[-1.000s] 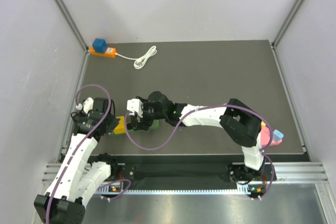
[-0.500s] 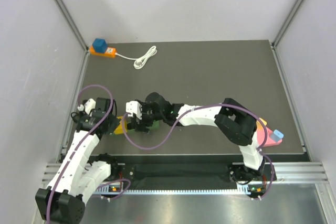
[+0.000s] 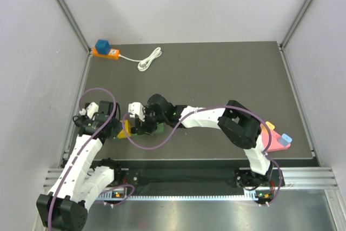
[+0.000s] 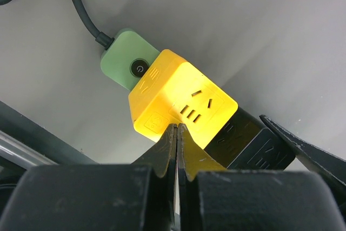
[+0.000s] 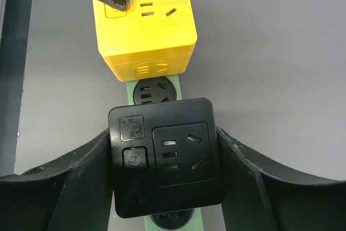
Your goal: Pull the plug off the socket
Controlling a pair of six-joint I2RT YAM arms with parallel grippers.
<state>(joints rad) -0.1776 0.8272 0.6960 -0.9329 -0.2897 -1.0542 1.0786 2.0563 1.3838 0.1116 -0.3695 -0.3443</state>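
**Black plug cube [image 5: 165, 158] seated on the green power strip [image 4: 119, 58], near the left front of the surface [image 4: 243, 25].**

From above you can barely see the plug: the right wrist covers it, and only slivers of the strip and the yellow plug cube [image 5: 143, 25] beside it show. In the right wrist view the strip's near end is cut off by the frame, and the plug's pins are hidden beneath its body. The plug is a glossy black cube with a five-hole outlet and two square buttons on top, sitting square on the strip with one bare outlet between it and the yellow cube. Your right fingers [image 5: 86, 187] grasp it, one against each side. Your left fingers [image 4: 159, 158] are clenched together, tips on the yellow cube's top edge; you cannot tell how hard they press. The strip's dark cord [image 4: 81, 14] runs out of frame.
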